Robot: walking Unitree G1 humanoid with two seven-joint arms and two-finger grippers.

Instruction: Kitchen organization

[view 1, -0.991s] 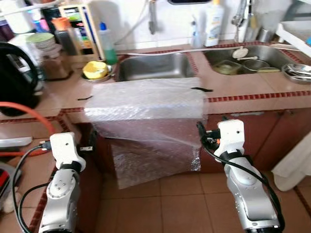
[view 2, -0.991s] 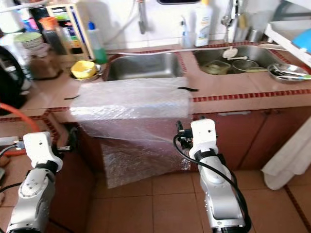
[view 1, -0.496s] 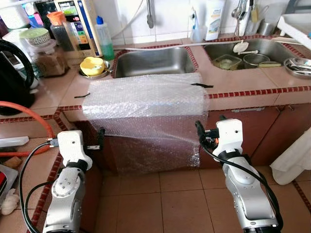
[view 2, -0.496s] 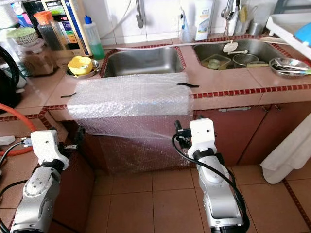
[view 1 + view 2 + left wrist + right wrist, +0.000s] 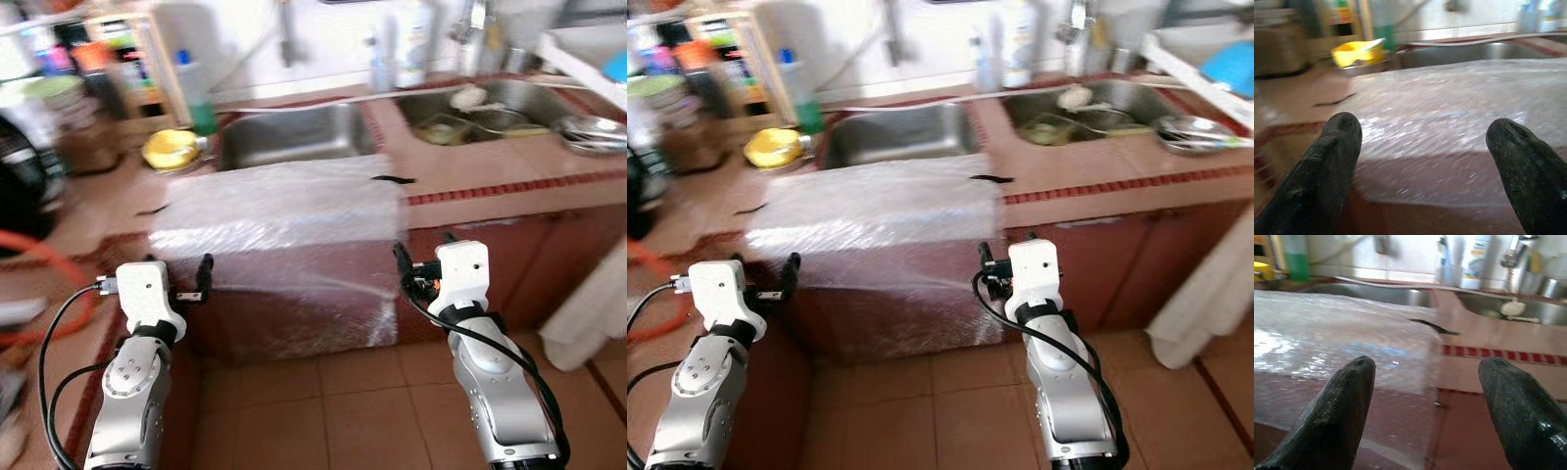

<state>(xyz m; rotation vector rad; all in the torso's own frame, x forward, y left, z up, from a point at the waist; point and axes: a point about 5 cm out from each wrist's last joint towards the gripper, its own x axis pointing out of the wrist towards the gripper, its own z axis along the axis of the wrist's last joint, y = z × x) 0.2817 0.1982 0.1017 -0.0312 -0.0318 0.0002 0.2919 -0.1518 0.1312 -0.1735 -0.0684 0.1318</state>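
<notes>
A clear bubble wrap sheet (image 5: 279, 211) lies across the tiled counter in front of the sink and hangs over the counter's front edge, down the cabinet face. My left gripper (image 5: 199, 281) is open just off the sheet's left hanging edge; in the left wrist view its fingers (image 5: 1332, 156) stand wide with the wrap (image 5: 1459, 112) ahead of them. At the sheet's right hanging edge my right gripper (image 5: 404, 269) is open too, with the wrap (image 5: 1327, 333) ahead of its fingers (image 5: 1347, 401). Neither gripper holds anything.
Behind the wrap is a steel sink (image 5: 299, 132); a second sink (image 5: 490, 113) at the right holds dishes. A yellow bowl (image 5: 176, 149), a green bottle (image 5: 201, 93) and a black kettle (image 5: 24, 191) stand at the left. A white cloth (image 5: 588, 304) hangs at the right.
My left arm has moved to the sheet's left edge. The hanging flap, billowed outward a second ago, now lies flat against the cabinet. The camera has shifted and the picture is blurred.
</notes>
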